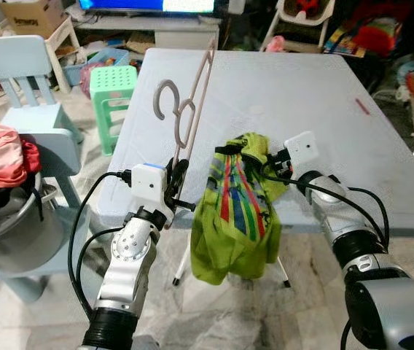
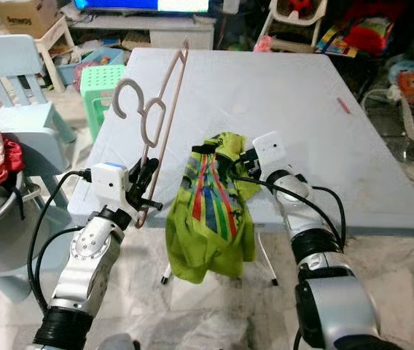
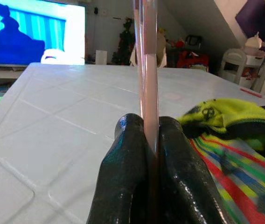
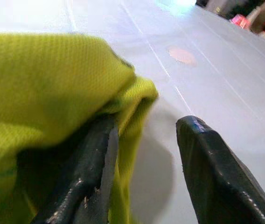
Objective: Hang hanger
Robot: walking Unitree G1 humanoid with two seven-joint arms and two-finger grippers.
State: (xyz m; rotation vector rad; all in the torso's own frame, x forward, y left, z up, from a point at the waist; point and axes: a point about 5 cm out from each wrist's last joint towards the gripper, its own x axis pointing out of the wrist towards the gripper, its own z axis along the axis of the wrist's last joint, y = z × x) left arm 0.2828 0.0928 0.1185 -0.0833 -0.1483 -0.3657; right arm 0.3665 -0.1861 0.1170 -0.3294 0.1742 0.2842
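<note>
Fingers point(image 3: 128, 177) of the left gripper point(image 1: 174, 179) are pinched tight on the lower bar of a pale pink hanger point(image 1: 192, 102), holding it upright so its double hook curls at about 11 o'clock above the gripper, over the near left edge of the grey-blue table point(image 1: 316, 102). Held this way, the hanger's frame stands free and ready to receive clothing.

At 3 o'clock from it, a lime-green shirt with rainbow stripes point(image 1: 232, 211) drapes over the table's front edge and hangs toward the floor. The right gripper point(image 1: 264, 162) sits at the shirt's top edge with its fingers parted; in the right wrist view one finger point(image 4: 88, 172) seems tucked into a green fold while the other stands clear over bare tabletop. My guess is it is keeping or opening the neckline so the hanger can be fed in.

At 9 o'clock stand a light blue chair point(image 1: 17, 62) and a mint stool point(image 1: 112, 80).
</note>
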